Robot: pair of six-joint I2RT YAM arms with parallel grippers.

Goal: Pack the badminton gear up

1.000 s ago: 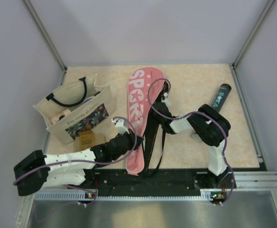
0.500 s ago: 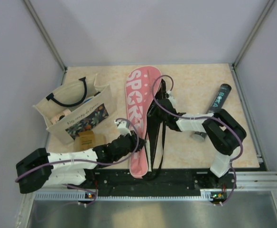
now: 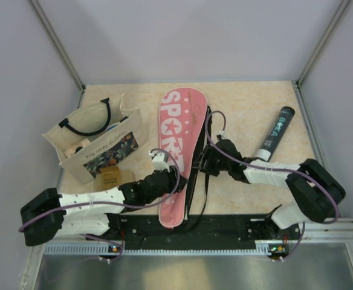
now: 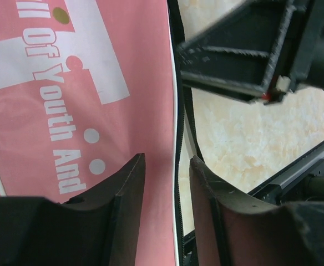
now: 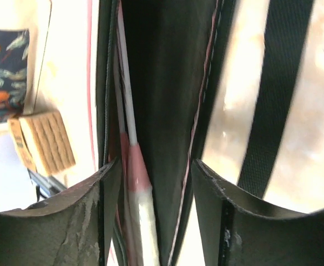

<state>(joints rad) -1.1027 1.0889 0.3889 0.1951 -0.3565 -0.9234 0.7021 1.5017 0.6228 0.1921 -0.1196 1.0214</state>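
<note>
Two left fingers over pink cover

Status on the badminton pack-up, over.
Both claws open: left claw at zipper edge of pink racket-shaped SPORT cover, right claw straddling its opening. White-shafted racket inside. Black teal-lettered tube loose on table. Nothing blocking.

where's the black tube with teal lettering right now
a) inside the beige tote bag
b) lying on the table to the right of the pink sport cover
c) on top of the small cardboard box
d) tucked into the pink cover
b: in the top view the black tube lies flat on the table, apart from and to the right of the pink SPORT cover.
</note>
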